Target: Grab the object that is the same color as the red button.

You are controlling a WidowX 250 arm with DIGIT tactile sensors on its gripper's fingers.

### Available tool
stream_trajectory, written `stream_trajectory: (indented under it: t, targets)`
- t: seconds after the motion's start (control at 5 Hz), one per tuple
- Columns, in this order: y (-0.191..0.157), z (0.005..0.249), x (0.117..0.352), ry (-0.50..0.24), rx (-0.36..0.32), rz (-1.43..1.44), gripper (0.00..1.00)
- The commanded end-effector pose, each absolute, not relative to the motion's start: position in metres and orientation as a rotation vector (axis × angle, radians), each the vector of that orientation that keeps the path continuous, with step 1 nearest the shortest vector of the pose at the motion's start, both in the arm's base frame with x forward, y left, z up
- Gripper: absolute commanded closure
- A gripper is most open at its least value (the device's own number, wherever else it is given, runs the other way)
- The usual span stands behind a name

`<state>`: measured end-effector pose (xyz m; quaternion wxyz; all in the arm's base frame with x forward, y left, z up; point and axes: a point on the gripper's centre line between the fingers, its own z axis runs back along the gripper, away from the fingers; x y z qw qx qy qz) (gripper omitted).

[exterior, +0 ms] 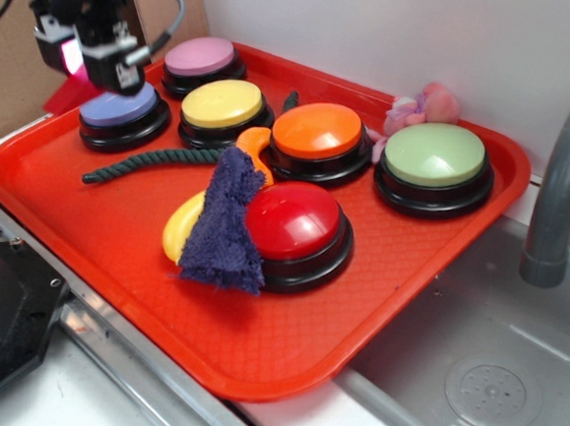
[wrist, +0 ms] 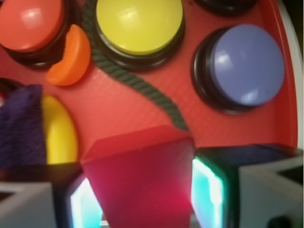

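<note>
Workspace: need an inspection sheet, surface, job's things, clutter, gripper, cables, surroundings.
Surface: red tray on a metal counter, its right corner over the sink.
Job's things: red wedge block between the gripper's pads, lifted over the tray's left end; red button near the tray's middle, partly draped by a purple cloth.
Clutter: purple button, pink button, yellow button, orange button, green button, dark green rope, orange slice-shaped piece, yellow oval piece, pink plush on the tray against its far rim.
Gripper: gripper shut on the block.
Cables: grey cable looping off the arm.
Surroundings: grey faucet, white wall, cardboard at left.
</note>
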<state>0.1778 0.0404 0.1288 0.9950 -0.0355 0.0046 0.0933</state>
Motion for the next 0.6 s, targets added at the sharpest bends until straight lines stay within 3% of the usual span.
stream_trajectory:
  t: [0.0, 0.2, 0.4]
  targets:
    - [0.046, 0.200, 0.194, -0.125, -0.089, 0.317, 1.00]
    - [0.050, 0.207, 0.197, -0.151, -0.082, 0.359, 1.00]
    - [0.058, 0.196, 0.194, -0.051, -0.039, 0.353, 1.00]
